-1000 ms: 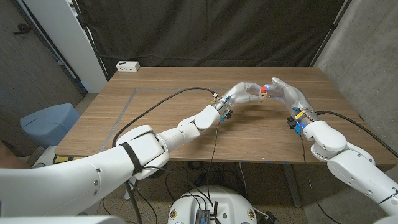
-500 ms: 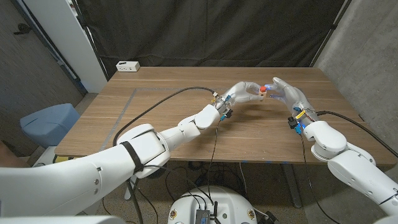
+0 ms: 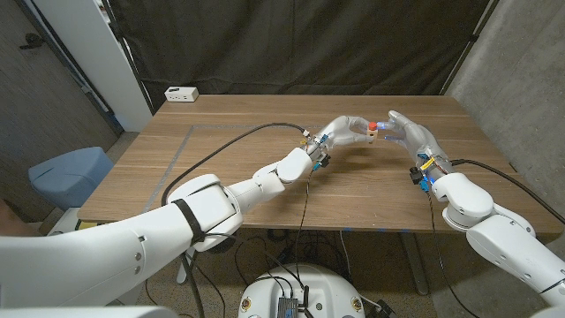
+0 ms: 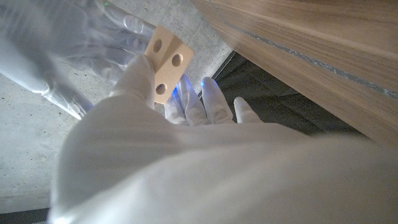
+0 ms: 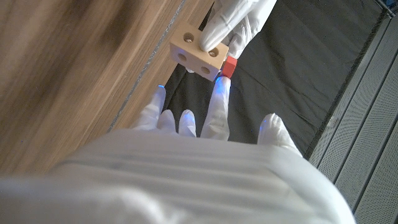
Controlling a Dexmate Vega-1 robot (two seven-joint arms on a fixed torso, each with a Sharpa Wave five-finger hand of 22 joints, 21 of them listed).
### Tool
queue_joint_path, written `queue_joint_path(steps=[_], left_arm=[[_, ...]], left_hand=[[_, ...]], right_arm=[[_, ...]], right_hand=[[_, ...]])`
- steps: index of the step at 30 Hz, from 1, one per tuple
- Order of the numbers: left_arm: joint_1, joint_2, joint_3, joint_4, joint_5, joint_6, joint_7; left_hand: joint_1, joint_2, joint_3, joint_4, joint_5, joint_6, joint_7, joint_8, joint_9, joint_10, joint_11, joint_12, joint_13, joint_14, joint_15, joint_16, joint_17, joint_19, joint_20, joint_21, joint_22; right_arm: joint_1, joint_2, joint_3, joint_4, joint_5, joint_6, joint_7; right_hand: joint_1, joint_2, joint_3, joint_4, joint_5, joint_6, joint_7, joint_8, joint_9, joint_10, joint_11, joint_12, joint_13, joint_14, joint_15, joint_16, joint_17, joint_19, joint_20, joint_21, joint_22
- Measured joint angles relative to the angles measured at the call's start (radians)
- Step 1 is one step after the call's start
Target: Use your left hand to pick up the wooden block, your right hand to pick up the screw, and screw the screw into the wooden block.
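Observation:
Both hands meet above the far middle of the table (image 3: pixel 265 177). My left hand (image 3: pixel 346 131) grips a pale wooden block (image 4: pixel 166 64) with round holes; its fingers (image 5: pixel 235 25) wrap the block (image 5: pixel 196 53) from the far side. The screw (image 3: pixel 373 127) has a red head (image 5: pixel 229 65) that sits against the block's end. One fingertip of my right hand (image 3: pixel 408 135) plainly touches the red head while the other fingers are spread. The screw's shaft is hidden.
A white power strip (image 3: pixel 181 94) lies at the table's far left corner. Black cables (image 3: pixel 221 150) run along my left arm over the table. A blue chair (image 3: pixel 69 172) stands left of the table, and a black curtain hangs behind it.
The hands stay together at the block and screw. My right hand has shifted very slightly; nothing was let go.

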Motion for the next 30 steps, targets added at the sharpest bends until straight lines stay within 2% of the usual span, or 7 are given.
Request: queue_joint_path(steps=[8,30], left_arm=[[-0.003,-0.001,0.003,0.005,-0.005,0.002,-0.001],[-0.003,0.004,0.006,0.003,-0.009,-0.002,-0.004]], left_hand=[[0.0,0.0,0.0,0.0,0.0,0.0,0.0,0.005,-0.001,0.0,0.0,0.0,0.0,0.0,0.0,0.0,0.0,0.0,0.0,0.0,0.0],[0.0,0.0,0.0,0.0,-0.003,0.0,0.0,0.004,0.0,0.0,0.0,0.0,0.0,0.0,0.0,0.0,0.0,0.0,0.0,0.0,0.0]], right_arm=[[-0.007,0.0,0.002,-0.012,-0.004,-0.006,-0.003],[-0.021,0.003,0.003,-0.036,-0.009,-0.008,0.003]], right_hand=[[0.0,0.0,0.0,0.0,0.0,0.029,0.003,0.011,0.002,0.011,0.0,0.0,0.0,0.011,0.0,0.0,0.0,0.005,-0.002,0.0,0.0],[0.0,0.0,0.0,0.0,0.0,0.061,0.011,0.015,0.002,0.036,0.0,0.008,0.0,0.023,-0.002,0.0,0.0,0.018,-0.003,0.0,0.0]])
